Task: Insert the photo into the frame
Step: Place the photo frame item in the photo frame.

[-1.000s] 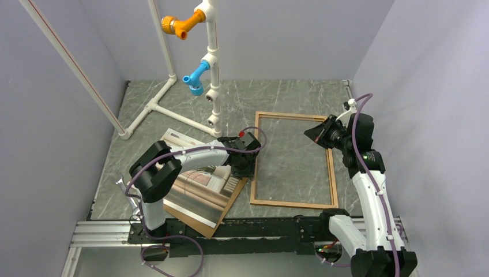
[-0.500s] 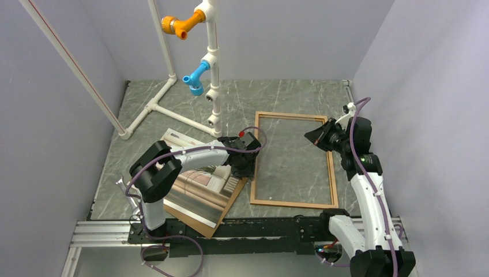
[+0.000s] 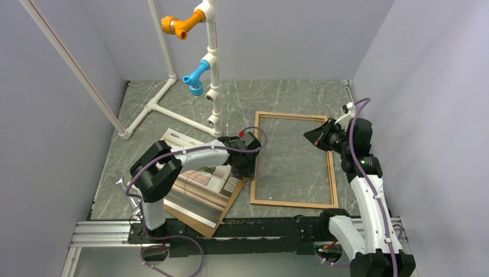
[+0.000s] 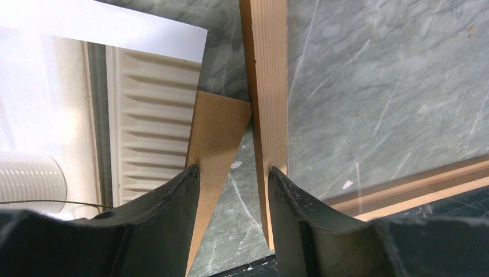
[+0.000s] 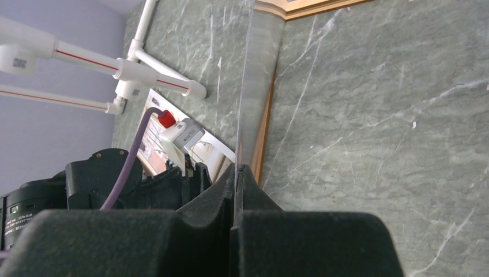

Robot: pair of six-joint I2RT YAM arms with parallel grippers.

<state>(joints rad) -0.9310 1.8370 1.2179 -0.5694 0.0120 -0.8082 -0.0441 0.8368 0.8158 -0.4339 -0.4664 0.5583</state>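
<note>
Change: your right claw (image 5: pixel 236 168), closed tight, has drifted a little over the frame (image 3: pixel 294 203); nothing else has moved.
Left: your left claw (image 4: pixel 233 171) is half wide and holds nothing, at the frame's left rail.
Place: the photo (image 3: pixel 199 190) lies lower left, outside the frame; the task has not advanced.

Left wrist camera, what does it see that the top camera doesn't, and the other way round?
Only the left wrist view shows, between the open left gripper's tips, the brown backing board's corner meeting the frame's left rail; from above, the gripper hides that spot. Only the top view shows the whole frame, the right arm and the white pipe stand. Both show the photo, the frame and the grey marbled table.
</note>
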